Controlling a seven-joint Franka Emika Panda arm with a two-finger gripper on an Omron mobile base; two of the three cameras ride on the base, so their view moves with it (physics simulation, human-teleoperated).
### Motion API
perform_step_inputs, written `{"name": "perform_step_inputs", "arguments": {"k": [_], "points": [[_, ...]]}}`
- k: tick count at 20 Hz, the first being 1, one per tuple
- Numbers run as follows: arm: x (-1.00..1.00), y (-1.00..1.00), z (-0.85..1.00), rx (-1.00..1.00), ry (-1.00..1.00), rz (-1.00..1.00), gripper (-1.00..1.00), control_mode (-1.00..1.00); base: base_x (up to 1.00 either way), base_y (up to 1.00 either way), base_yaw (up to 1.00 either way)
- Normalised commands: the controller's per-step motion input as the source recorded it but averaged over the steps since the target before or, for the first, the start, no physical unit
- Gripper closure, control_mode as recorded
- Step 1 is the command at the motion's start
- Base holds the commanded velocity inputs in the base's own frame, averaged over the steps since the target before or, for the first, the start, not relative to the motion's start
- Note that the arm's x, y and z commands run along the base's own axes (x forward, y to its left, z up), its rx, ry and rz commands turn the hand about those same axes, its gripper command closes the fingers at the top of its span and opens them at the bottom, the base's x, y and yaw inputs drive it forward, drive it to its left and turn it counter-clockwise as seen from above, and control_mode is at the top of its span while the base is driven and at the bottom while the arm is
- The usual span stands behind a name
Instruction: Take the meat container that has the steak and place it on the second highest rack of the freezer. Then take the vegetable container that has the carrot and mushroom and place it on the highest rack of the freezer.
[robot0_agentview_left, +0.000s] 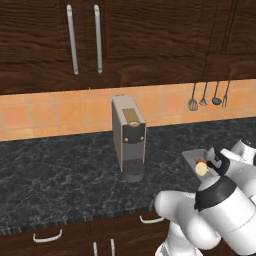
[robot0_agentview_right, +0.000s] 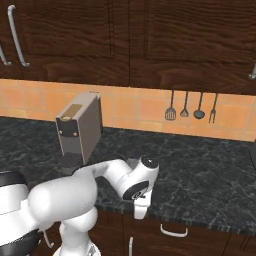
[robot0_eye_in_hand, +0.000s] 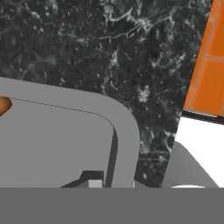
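The vegetable container (robot0_agentview_left: 191, 155) is a shallow grey tray on the dark counter at the right, partly behind my arm. The cream mushroom (robot0_agentview_left: 201, 168) and the orange carrot (robot0_agentview_left: 200, 161) lie in it. In the hand view the vegetable container (robot0_eye_in_hand: 52, 140) lies close below, with the carrot's tip (robot0_eye_in_hand: 2, 105) at the left edge. My gripper (robot0_eye_in_hand: 113, 183) is shut on the tray's rim near its rounded corner, one fingertip (robot0_eye_in_hand: 92, 180) inside the wall. The meat container, the steak and the freezer are out of view.
A grey coffee machine (robot0_agentview_left: 128, 137) stands on the black marble counter (robot0_agentview_left: 60, 175) left of the tray. Kitchen utensils (robot0_agentview_left: 207, 95) hang on the orange tiled wall behind. Dark wooden cabinets (robot0_agentview_left: 85, 40) are overhead, and the counter's front edge runs just below my arm.
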Motion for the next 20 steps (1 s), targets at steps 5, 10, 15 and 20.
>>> {"name": "perform_step_inputs", "arguments": {"k": [5, 10, 15, 20], "points": [[-0.02, 0.05, 0.02, 0.00, 0.01, 0.00, 1.00, -1.00, 0.00, 0.00, 0.00], [-0.44, 0.00, 0.39, 0.00, -0.12, 0.00, 1.00, -1.00, 0.00, 0.00, 0.00], [-0.40, 0.10, 0.86, 0.00, -0.18, 0.00, 1.00, -1.00, 0.00, 0.00, 0.00], [-0.51, 0.51, 0.68, 0.00, -0.03, -0.05, 1.00, -1.00, 0.00, 0.00, 0.00]]}}
